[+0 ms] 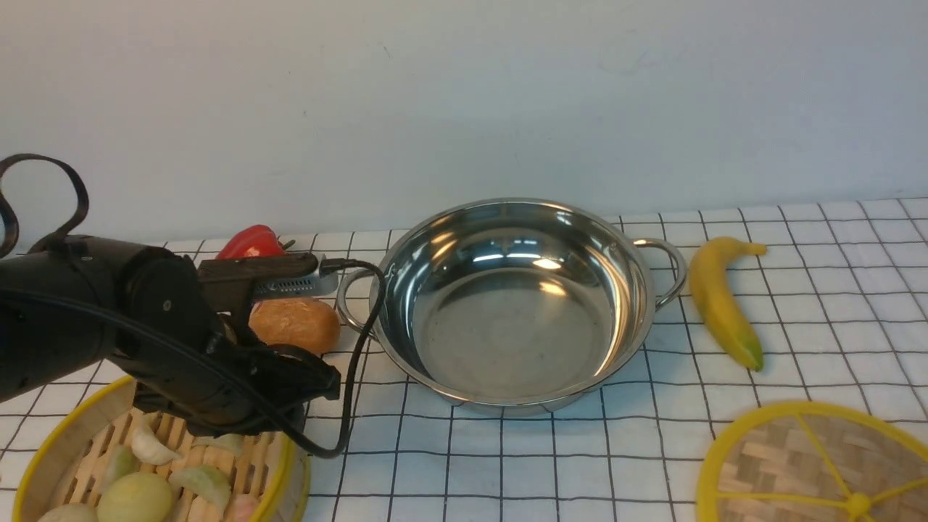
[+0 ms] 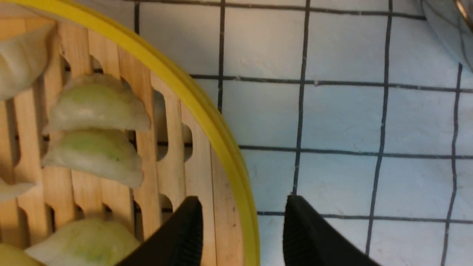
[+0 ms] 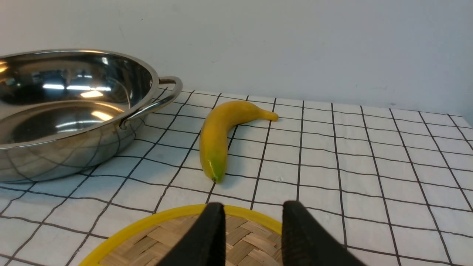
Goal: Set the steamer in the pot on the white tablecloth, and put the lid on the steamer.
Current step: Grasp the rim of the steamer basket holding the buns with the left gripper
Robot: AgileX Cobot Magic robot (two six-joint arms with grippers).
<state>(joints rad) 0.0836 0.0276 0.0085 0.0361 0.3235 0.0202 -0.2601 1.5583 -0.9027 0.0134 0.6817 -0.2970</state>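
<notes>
The steamer (image 1: 43, 464) stands at the near left of the white tablecloth (image 1: 834, 304), with several pale dumplings (image 1: 134, 496) on its slatted floor. My left gripper (image 2: 244, 201) is open and straddles the steamer's yellow rim (image 2: 207, 107); one finger (image 2: 188, 229) is inside the basket and the other is outside over the cloth. The shiny pot (image 1: 507, 326) sits empty in the middle. The woven lid (image 1: 783, 464) lies flat at the near right. My right gripper (image 3: 253, 207) is open well above the table on the near side of the lid, holding nothing.
A banana (image 1: 718, 301) lies right of the pot, between it and the lid. A red pepper (image 1: 250, 243) and a brown bread roll (image 1: 297, 325) sit behind my left arm, close to the pot's left handle (image 1: 348, 293). A wall closes the back.
</notes>
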